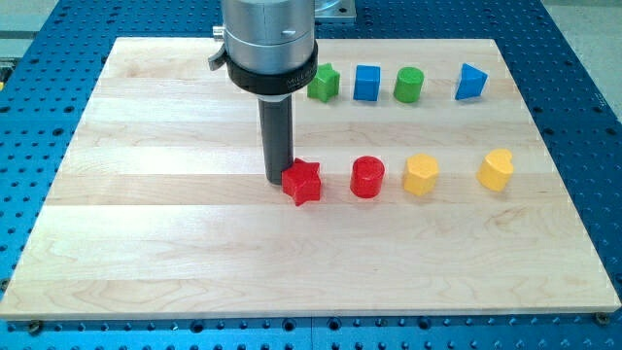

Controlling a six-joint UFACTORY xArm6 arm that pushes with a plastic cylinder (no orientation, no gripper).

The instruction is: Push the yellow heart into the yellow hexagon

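Note:
The yellow heart lies at the view's right on the wooden board. The yellow hexagon lies a short way to its left, apart from it. My tip is at the end of the dark rod, touching or nearly touching the left side of the red star. It is far to the left of both yellow blocks, with the red cylinder between them.
Along the view's top stand a green star, a blue cube, a green cylinder and a blue triangular block. The arm's grey body hangs over the board's top middle. Blue perforated table surrounds the board.

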